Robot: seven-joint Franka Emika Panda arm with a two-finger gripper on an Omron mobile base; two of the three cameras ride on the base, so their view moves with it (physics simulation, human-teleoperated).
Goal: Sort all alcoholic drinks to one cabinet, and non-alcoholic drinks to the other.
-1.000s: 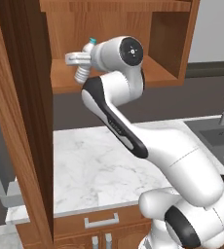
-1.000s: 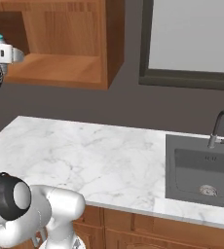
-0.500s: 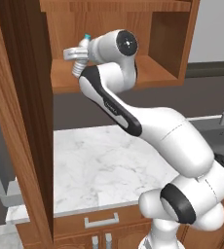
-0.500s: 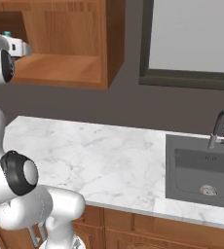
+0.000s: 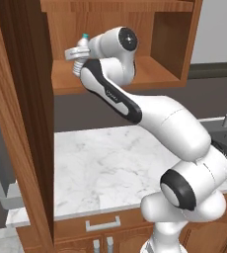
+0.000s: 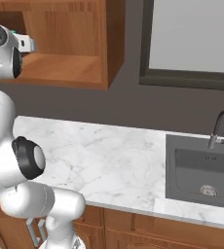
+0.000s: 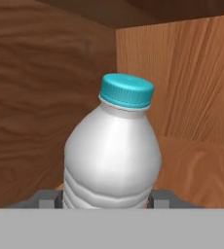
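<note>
A small white ribbed water bottle [image 7: 114,155] with a blue cap stands upright between my fingertips [image 7: 48,199]. My gripper [image 7: 105,199] is shut on its lower body. In the left base view the water bottle [image 5: 80,51] and gripper [image 5: 75,55] are inside the open wall cabinet [image 5: 150,74], at the left end of its shelf. From the right base view the gripper [image 6: 28,44] reaches in over the same shelf [image 6: 70,68]. Whether the bottle rests on the shelf I cannot tell. Cabinet walls of brown wood stand close behind the bottle.
The cabinet's tall dark door [image 5: 21,128] hangs open at the left, close to my arm. Below lies a white marble counter [image 5: 100,163]. A dark sink [image 6: 201,168] with a faucet [image 6: 218,129] is set in it at the right.
My arm has raised its elbow, and the hand with the bottle has moved slightly up and farther into the cabinet. The grip has stayed the same.
</note>
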